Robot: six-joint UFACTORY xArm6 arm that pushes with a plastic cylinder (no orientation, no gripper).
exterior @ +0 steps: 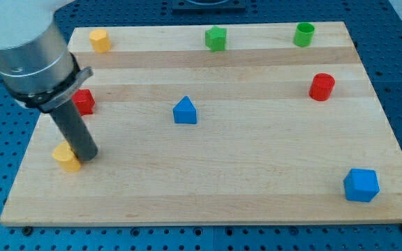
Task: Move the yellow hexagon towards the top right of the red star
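Camera view, nearest things first: a blue cube [361, 185] sits close to the counter's [208, 188] bottom right corner, well apart from everything else. At the view's lower left lies the yellow heart [65, 157], a low, flat-topped block of warm yellow with rounded sides; its right part is hidden behind my rod. My tip [87, 156] rests on the wood, touching or just beside the heart's right side; which of the two cannot be made out. No pincer shows on this arm, only the dark rod under a grey cylinder, so whether one is open or closed cannot be told.

Farther up, the red star [84, 102] lies near the left edge, above the heart and partly covered by the arm's grey collar. A blue block with a peaked, house-like top [185, 111] stands near the middle, and a red cylinder [322, 86] toward the right.

Along the far edge, from the view's left to right: the yellow hexagon, a green star-like block [216, 38] and a green cylinder [303, 34].
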